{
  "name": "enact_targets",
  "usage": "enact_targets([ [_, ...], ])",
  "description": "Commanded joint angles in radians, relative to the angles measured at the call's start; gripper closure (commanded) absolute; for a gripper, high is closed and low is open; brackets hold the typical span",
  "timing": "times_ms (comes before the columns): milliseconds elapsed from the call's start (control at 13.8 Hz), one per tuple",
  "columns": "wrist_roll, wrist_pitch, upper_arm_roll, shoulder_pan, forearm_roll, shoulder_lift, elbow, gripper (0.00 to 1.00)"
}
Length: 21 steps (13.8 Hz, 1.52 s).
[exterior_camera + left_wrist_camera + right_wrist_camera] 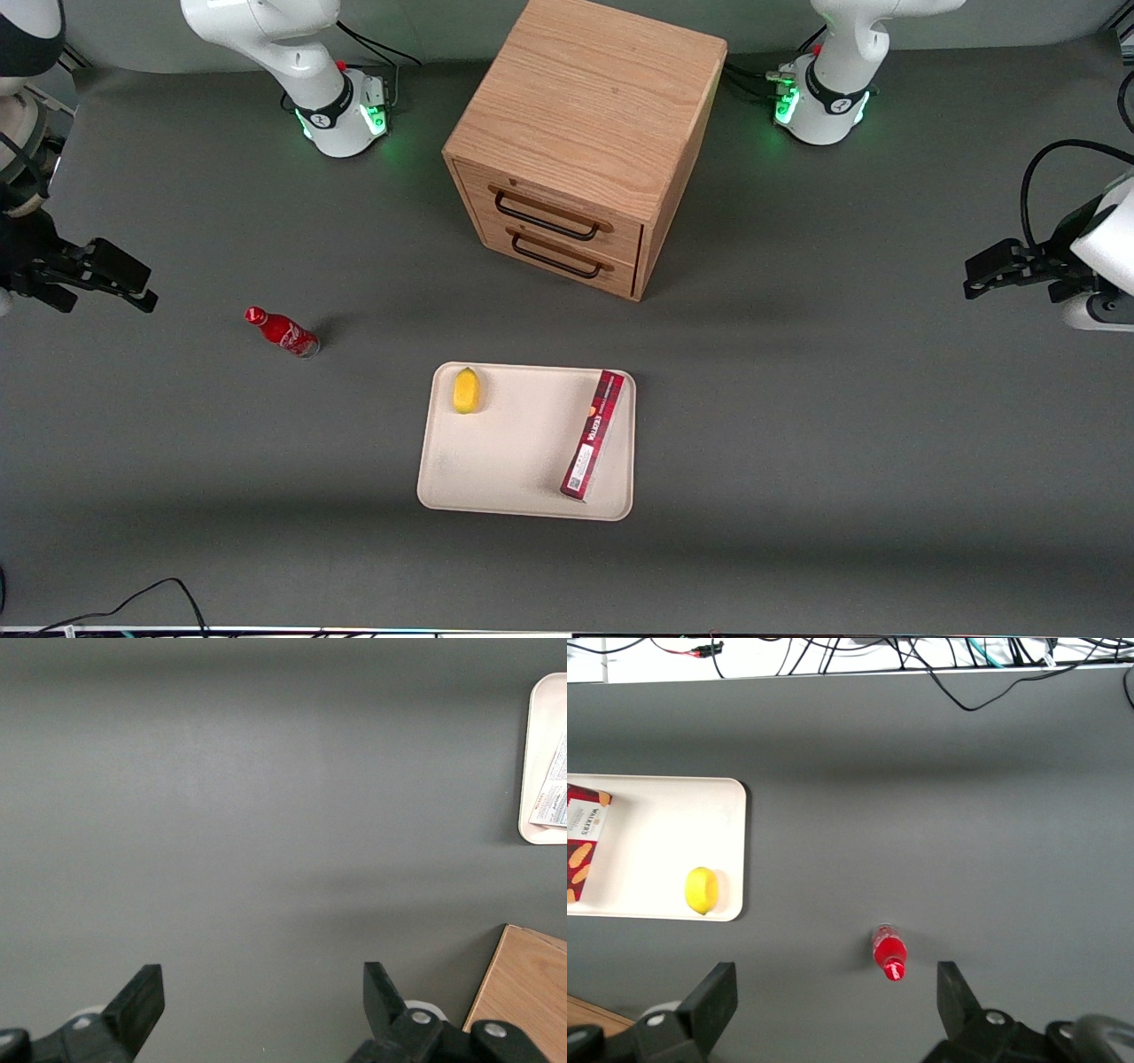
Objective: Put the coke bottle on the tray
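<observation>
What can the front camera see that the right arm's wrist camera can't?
Only the front view shows the wooden drawer cabinet whole, with both drawers, and the robot bases. Only the right wrist view shows the gripper close up, open, hovering above the table near the coke bottle. Both show the bottle standing off the tray, the lemon and the red box.

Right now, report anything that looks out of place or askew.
Nothing is spilled or damaged. The coke bottle stands on the table off the tray, where the red box lies askew. The open gripper hangs apart from the coke bottle.
</observation>
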Motion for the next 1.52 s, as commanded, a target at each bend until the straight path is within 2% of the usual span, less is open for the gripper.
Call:
enact_targets([
  [0,-0.07,-0.015,-0.029,0.004,0.001,-0.005,-0.001,0.0],
  [1012,-0.078,0.004,-0.017,0.012,0.002,0.03,-0.042,0.0],
  [1446,-0.079,0.134,-0.02,0.013,0.002,0.01,-0.318,0.0],
])
